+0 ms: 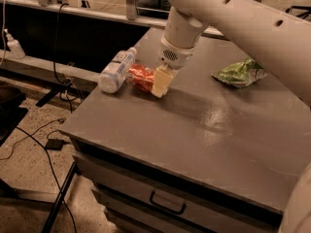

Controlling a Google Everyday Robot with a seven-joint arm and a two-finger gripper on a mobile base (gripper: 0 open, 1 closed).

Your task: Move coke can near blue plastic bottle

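As the gripper (154,83) touches it, the coke can (139,76) adjoins the plastic bottle (116,71).

One coke can (140,76), one blue plastic bottle (115,71), one bag (239,73), one pincer (158,84) at can.

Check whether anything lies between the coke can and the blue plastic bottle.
Nothing visible does. The coke can lies right beside the blue plastic bottle; the tool is on the can's other side.
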